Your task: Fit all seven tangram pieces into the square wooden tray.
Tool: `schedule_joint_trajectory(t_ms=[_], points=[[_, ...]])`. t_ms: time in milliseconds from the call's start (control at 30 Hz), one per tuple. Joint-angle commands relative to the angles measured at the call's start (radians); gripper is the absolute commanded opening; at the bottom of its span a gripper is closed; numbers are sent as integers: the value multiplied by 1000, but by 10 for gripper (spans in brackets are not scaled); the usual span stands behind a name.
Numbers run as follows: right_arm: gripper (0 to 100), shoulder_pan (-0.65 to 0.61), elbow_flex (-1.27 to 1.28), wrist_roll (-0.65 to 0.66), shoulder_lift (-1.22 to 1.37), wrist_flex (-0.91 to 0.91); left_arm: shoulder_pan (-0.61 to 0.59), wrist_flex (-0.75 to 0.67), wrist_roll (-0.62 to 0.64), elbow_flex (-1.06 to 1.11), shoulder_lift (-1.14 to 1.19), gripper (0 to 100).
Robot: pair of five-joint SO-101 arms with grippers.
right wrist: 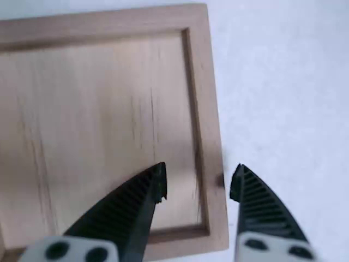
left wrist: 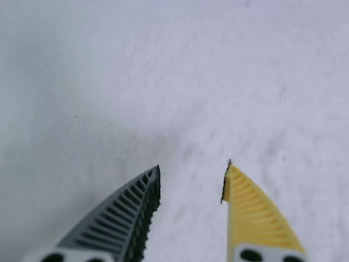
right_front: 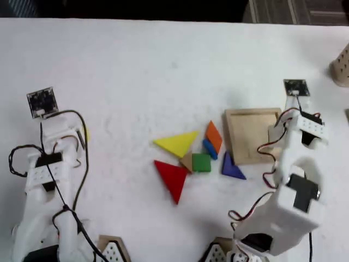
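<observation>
Seven pieces (right_front: 201, 162) lie in a loose cluster on the worktop (right_front: 136, 71) in the high view, just beside the empty tray (right_front: 251, 112). The right arm hangs over the tray's opposite edge, so it looks the nearer arm; the left stands well apart. In the left wrist view, the left fingers (left wrist: 125, 218) are parted over bare worktop, holding nothing. In the right wrist view, the right fingers (right wrist: 125, 213) are also parted and empty, one above the tray floor, one past its rim, so the pieces lie across the tray from them.
</observation>
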Motion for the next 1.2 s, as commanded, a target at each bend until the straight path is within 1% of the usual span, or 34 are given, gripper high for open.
schedule_joint_trajectory(t_ms=[0, 167, 200, 233, 333, 400, 467, 700, 833, 933, 1067, 1167], points=[[193, 1, -52, 52, 30, -50, -7, -29, 5, -8, -42, 214], [188, -2, -51, 60, 82, -51, -4, -29, 5, -9, -42, 214], [173, -15, -51, 61, 85, -51, -4, -29, 5, -9, -42, 214], [143, -27, -48, 61, 88, -51, -4, -29, 5, -9, -42, 214], [12, -64, -48, 61, 88, -50, -4, -29, 5, -9, -42, 214], [33, -85, -44, 61, 87, -21, -4, -29, 5, -9, -42, 214], [17, -104, -48, 61, 85, 8, -4, -29, 5, -9, -42, 214], [16, -128, -41, 49, 30, 38, -4, -29, 5, -9, -42, 214], [16, -148, -43, -25, -84, 104, -4, -29, 5, -9, -42, 214], [16, -205, -41, -58, -177, 196, -4, -29, 5, -9, -42, 214], [16, -334, -35, -63, -260, 341, -5, -29, 5, -9, -42, 214], [16, -423, 14, -98, -314, 361, -5, -29, 5, -9, -42, 214]])
